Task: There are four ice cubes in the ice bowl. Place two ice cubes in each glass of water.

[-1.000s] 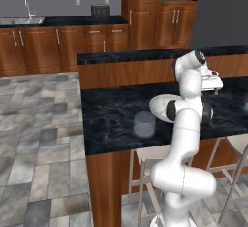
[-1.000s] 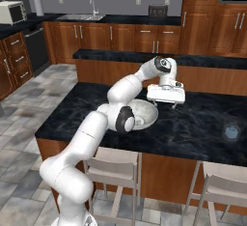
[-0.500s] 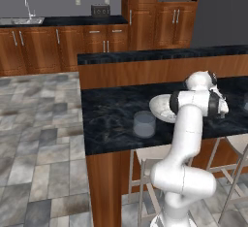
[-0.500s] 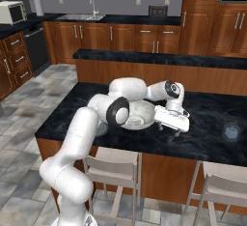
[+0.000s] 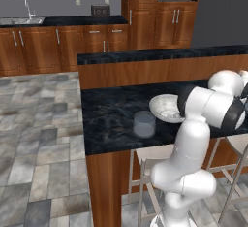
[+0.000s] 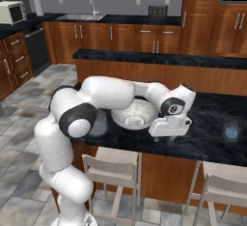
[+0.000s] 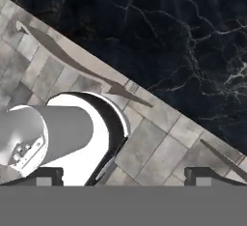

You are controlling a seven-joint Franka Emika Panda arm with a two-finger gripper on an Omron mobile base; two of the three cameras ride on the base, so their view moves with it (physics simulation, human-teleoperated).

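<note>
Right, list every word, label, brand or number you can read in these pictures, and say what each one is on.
No readable text in these views.
Microwave: no legible brand or numbers; its panel is too small and blurred.
Toaster: no marking visible.
Ice bowl and glass of water: plain, unlabelled.
Tool: no lettering.

The left base view looks forward and down from behind the arm's left side, taking in the dark desk (image 5: 111, 112), the bowl (image 5: 164, 108) and one glass (image 5: 144, 124) at middle distance. The right base view faces the same desk (image 6: 212, 138) and bowl (image 6: 134, 115) from the other side. The hand view points steeply down, close over the desk's (image 7: 159, 22) front edge and the tiled floor (image 7: 154, 145).
</note>
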